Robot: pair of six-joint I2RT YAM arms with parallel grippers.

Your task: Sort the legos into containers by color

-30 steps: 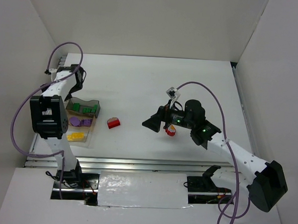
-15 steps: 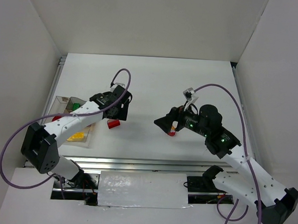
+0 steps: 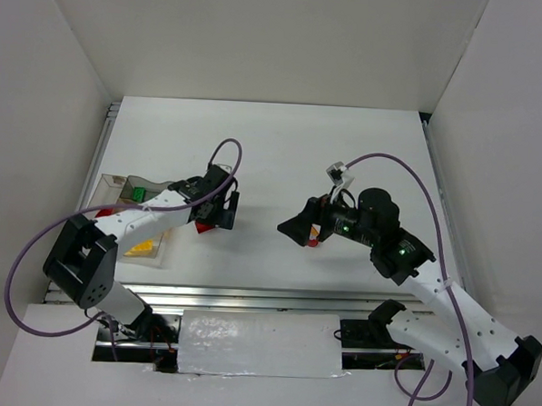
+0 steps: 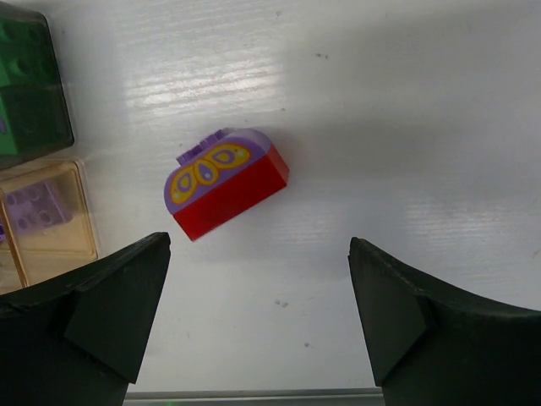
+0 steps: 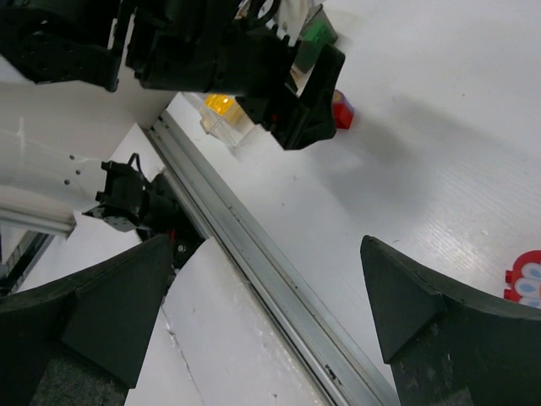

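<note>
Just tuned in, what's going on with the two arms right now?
Lego sorting is under way. The left gripper hovers open over a red lego with a purple and yellow face, lying on the table beside the containers, not yet gripped. The right gripper is open and empty, near another red piece. A green brick, a purple brick and yellow pieces already sit in the containers.

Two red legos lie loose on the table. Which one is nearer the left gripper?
The red lego beside the containers, seen between the left gripper's open fingers. The other red lego lies by the right gripper.
</note>
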